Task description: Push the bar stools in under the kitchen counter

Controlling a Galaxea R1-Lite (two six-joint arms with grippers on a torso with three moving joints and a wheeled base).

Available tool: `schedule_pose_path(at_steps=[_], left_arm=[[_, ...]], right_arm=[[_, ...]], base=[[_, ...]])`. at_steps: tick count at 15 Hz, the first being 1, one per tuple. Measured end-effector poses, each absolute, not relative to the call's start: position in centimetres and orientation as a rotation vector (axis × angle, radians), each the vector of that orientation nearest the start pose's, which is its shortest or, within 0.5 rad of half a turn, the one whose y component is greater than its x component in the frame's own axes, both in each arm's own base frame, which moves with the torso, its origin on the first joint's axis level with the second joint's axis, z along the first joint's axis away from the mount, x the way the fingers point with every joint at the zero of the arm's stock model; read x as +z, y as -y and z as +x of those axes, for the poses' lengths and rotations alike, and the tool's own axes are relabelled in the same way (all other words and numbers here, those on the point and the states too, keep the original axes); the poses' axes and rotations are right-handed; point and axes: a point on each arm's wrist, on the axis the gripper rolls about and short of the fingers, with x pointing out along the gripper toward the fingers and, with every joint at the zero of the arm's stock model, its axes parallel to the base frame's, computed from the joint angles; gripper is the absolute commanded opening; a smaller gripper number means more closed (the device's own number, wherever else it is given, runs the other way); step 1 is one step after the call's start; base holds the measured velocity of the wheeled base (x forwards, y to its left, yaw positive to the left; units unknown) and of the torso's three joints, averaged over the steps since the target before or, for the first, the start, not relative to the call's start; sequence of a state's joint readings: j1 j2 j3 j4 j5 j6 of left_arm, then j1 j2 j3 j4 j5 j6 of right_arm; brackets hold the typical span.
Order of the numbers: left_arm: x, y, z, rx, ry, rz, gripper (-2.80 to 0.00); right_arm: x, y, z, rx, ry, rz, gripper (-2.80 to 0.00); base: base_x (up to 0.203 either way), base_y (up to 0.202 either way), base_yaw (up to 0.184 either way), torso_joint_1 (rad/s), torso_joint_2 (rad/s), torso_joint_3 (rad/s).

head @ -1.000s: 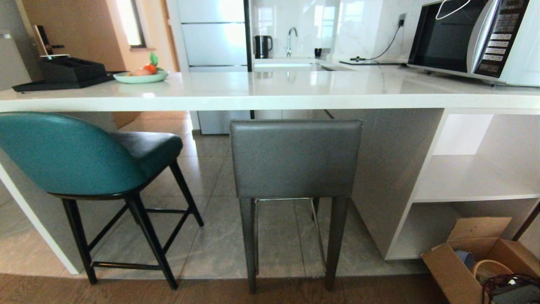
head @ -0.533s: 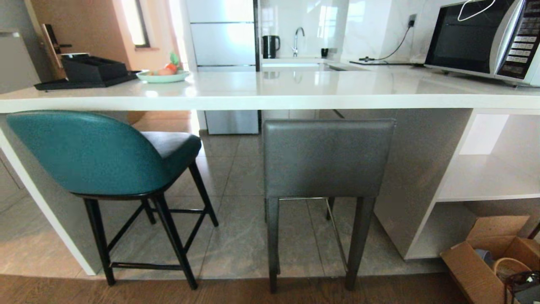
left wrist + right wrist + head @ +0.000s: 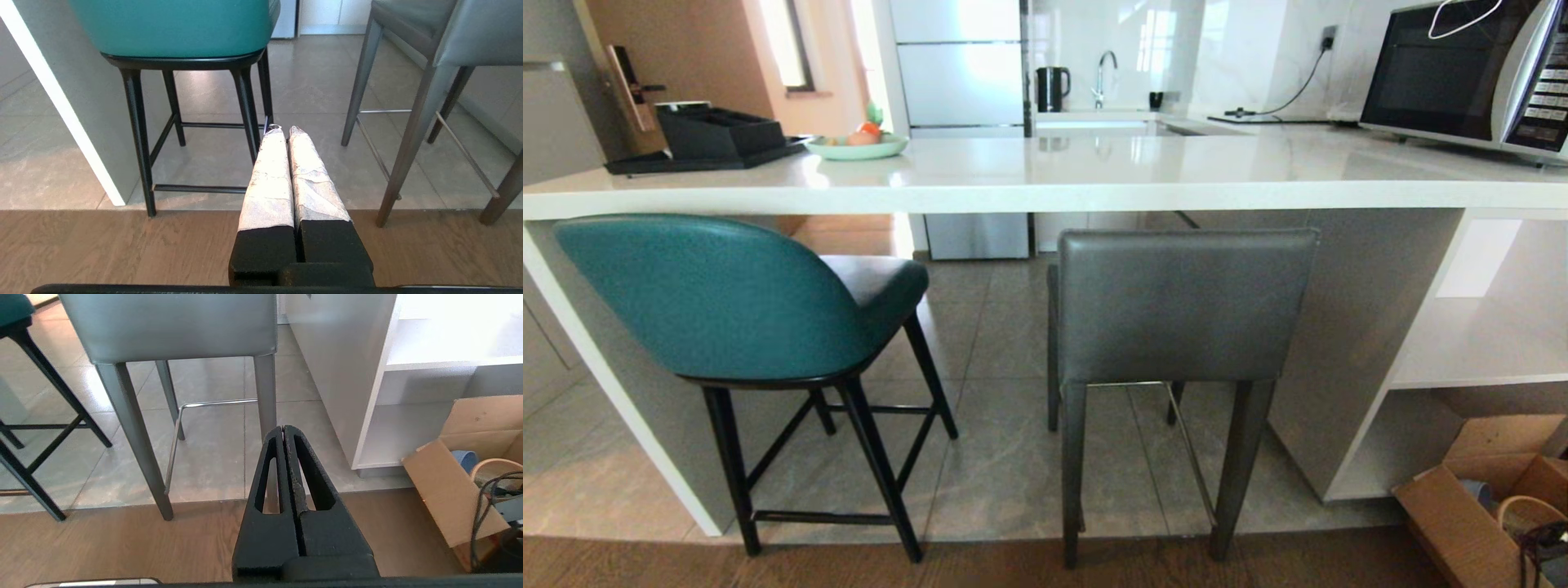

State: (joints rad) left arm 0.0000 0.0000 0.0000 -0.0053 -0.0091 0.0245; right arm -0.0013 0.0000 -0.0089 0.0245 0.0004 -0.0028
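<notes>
The teal bar stool [image 3: 711,298] stands at the left under the white kitchen counter [image 3: 1045,192], its back below the counter's front edge and turned slightly. To its right the grey bar stool [image 3: 1184,306] stands square, its rear legs on the seam between tile and wood floor. Neither gripper shows in the head view. My left gripper [image 3: 285,130] is shut and empty, low over the wood floor, short of the teal stool [image 3: 175,28] and its black legs. My right gripper [image 3: 283,428] is shut and empty, low behind the grey stool [image 3: 171,326], near its right rear leg.
The counter's white slab leg [image 3: 613,384] stands left of the teal stool. A white shelf unit [image 3: 1478,343] closes the right side. An open cardboard box [image 3: 1478,506] with a basket and cables sits on the floor at lower right. A microwave [image 3: 1462,73], tray and fruit plate rest on the counter.
The whole head view has shifted: both stools and the counter items now sit further right in the picture, so the camera has moved left. The stools themselves have not visibly moved.
</notes>
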Motion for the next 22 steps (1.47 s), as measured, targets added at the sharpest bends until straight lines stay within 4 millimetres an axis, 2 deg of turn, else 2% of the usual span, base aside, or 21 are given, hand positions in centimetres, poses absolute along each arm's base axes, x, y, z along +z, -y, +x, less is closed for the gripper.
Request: schedule_pose_path(at_steps=[22], left_arm=[[7.59,0.02,-2.28,-0.009,0.004,0.024,-2.80]], right_arm=[[7.52,0.00,-2.34,-0.002,-0.016,0.002,-2.80]], base=[[0.000,0.000,0.000,0.000,0.00,0.000]])
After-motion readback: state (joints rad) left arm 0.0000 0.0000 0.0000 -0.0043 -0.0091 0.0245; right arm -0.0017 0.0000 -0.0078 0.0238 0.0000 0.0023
